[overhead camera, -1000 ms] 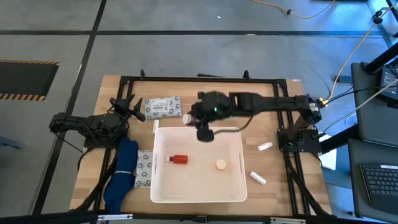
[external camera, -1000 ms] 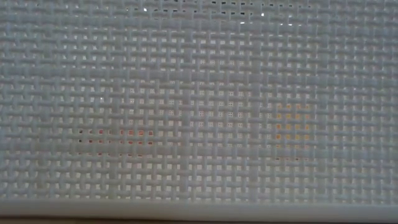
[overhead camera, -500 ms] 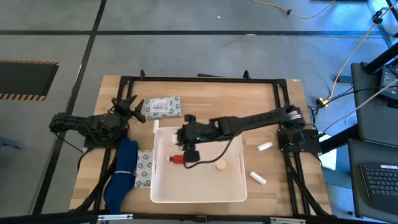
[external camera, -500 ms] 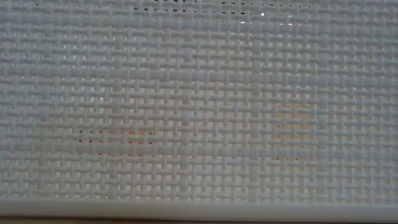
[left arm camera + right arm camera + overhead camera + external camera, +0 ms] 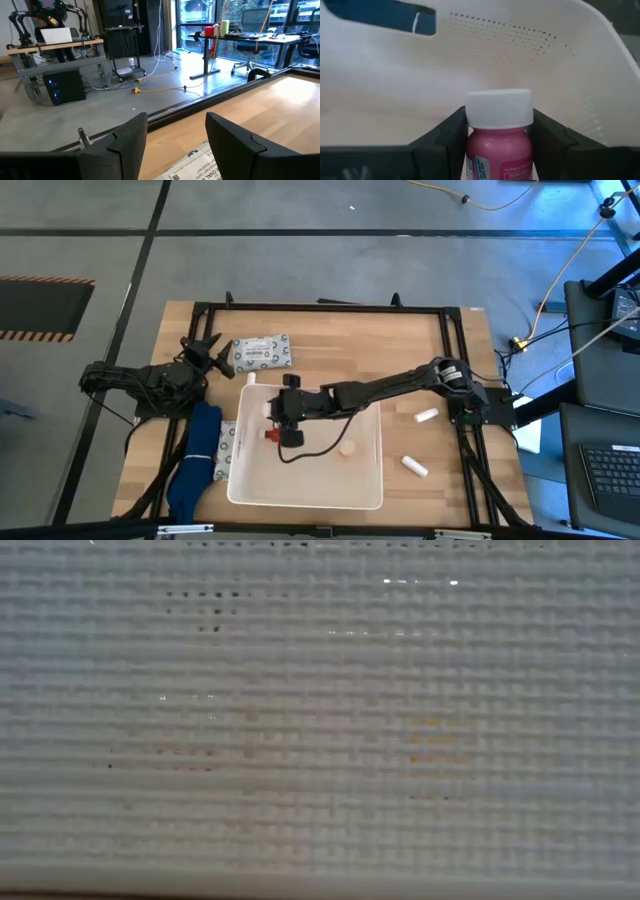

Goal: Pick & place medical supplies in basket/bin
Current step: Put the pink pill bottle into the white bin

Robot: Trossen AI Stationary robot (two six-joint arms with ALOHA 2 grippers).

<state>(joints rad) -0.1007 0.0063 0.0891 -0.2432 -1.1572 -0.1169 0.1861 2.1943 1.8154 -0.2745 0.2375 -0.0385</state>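
The right arm reaches across the bench and down into the white tub (image 5: 305, 490), and its jaws are closed partway on a small pink bottle with a white cap (image 5: 499, 134). The right wrist view shows the bottle sitting squarely between the two dark fingers (image 5: 445, 137), its cap poking out just ahead of them, so its long axis runs along the fingers and toward the tub's perforated wall beyond. From above, the right jaws (image 5: 283, 420) hang over the tub's left part, with a red item (image 5: 271, 434) just beside them and a pale-capped orange vial (image 5: 348, 448) standing farther along the tub floor, away from the fingers.

Since the bottle is already inside the tub's walls, the coming move looks like a plain release: open, let it fall a short way, withdraw. The bottle is smooth and round, so it may roll once free.

The left jaws (image 5: 172, 145) stand partway open and empty at the bench's left edge, with a flat printed packet (image 5: 262, 352) on the bench just ahead of them. Two white tubes (image 5: 426, 416) lie on the bench outside the tub, nearer the right arm's base. The low view shows the tub's woven wall, with orange and red faintly visible through it.
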